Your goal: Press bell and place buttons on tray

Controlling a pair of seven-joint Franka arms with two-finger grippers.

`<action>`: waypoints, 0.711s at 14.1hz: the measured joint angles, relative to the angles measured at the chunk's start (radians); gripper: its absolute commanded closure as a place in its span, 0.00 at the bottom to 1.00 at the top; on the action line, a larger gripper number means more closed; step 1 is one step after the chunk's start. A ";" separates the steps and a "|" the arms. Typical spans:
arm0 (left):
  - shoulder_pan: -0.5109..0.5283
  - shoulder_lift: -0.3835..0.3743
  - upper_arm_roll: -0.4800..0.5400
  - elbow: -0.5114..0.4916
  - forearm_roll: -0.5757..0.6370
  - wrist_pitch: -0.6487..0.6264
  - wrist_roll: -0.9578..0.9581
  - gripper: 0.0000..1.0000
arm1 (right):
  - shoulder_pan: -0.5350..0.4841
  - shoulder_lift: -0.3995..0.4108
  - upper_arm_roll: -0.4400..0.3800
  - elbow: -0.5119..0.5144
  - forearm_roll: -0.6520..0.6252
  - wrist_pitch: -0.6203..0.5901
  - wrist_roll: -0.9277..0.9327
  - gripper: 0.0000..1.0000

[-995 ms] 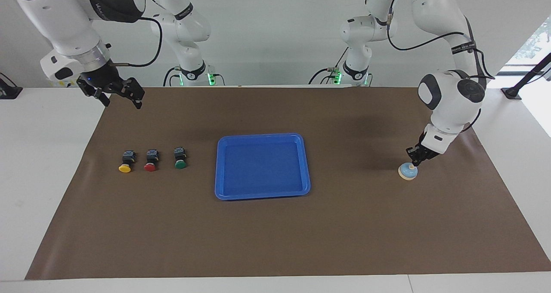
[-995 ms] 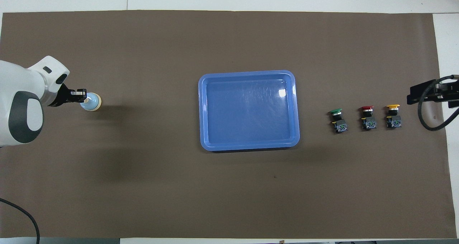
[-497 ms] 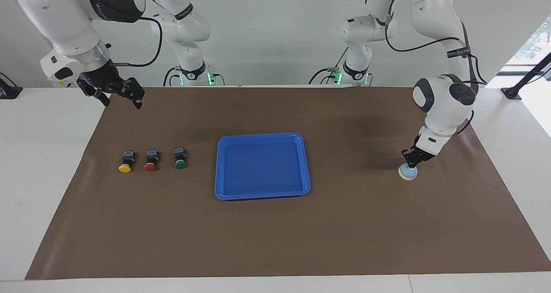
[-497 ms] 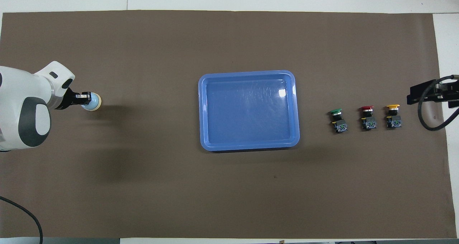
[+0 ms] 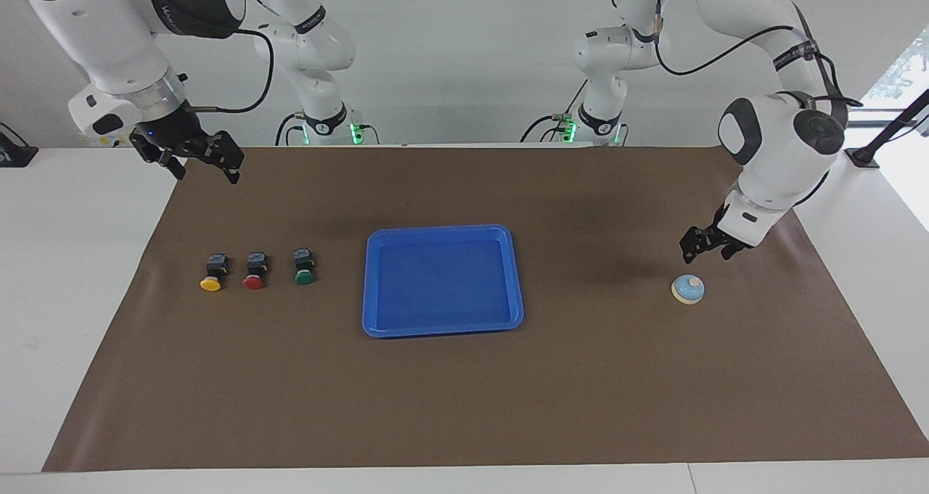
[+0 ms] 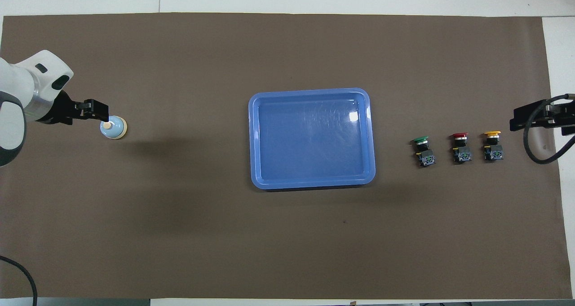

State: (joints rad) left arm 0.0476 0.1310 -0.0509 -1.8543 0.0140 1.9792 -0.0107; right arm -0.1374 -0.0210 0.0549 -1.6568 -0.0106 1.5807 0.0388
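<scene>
Brown mat point(image 5: 464, 407) covers the table; blue tray point(image 5: 442, 327) sits mid-mat, holding nothing; lettering on the arm links is too small to read. Left gripper point(image 5: 707, 246) hangs just above the bell point(image 5: 687, 289) without touching it, fingers spread and holding nothing, forearm angled down from a bent elbow at the left arm's end. Right gripper point(image 5: 201, 166) waits raised over the mat's edge at the right arm's end, jaws spread and holding nothing, with the yellow button point(image 5: 211, 273), red button point(image 5: 254, 270) and green button point(image 5: 303, 266) in a row between it and the tray.
</scene>
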 measured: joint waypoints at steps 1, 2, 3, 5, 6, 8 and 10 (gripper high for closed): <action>0.000 -0.030 0.000 0.003 0.000 -0.030 0.000 0.00 | 0.000 0.000 0.000 0.000 0.000 0.000 0.000 0.00; 0.000 -0.062 0.000 0.004 0.000 -0.064 0.000 0.00 | 0.000 0.000 0.000 0.000 0.000 0.000 0.000 0.00; -0.001 -0.093 0.000 0.004 0.000 -0.100 0.000 0.00 | 0.000 0.000 0.000 0.000 0.000 0.000 0.000 0.00; -0.003 -0.155 -0.001 0.005 0.000 -0.170 0.000 0.00 | 0.000 0.000 0.000 0.000 0.000 0.000 0.000 0.00; -0.004 -0.183 -0.001 0.008 0.000 -0.210 0.000 0.00 | 0.000 0.000 0.000 0.000 0.000 0.000 0.000 0.00; -0.004 -0.222 -0.001 0.021 0.000 -0.290 0.000 0.00 | 0.000 0.000 0.000 0.000 0.000 0.000 0.000 0.00; -0.004 -0.240 -0.001 0.029 0.000 -0.321 0.000 0.00 | 0.000 0.000 0.000 0.000 0.000 0.000 0.000 0.00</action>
State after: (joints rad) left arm 0.0437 -0.1093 -0.0521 -1.8251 0.0140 1.6579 -0.0108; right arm -0.1374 -0.0210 0.0549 -1.6568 -0.0106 1.5807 0.0388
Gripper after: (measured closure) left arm 0.000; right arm 0.000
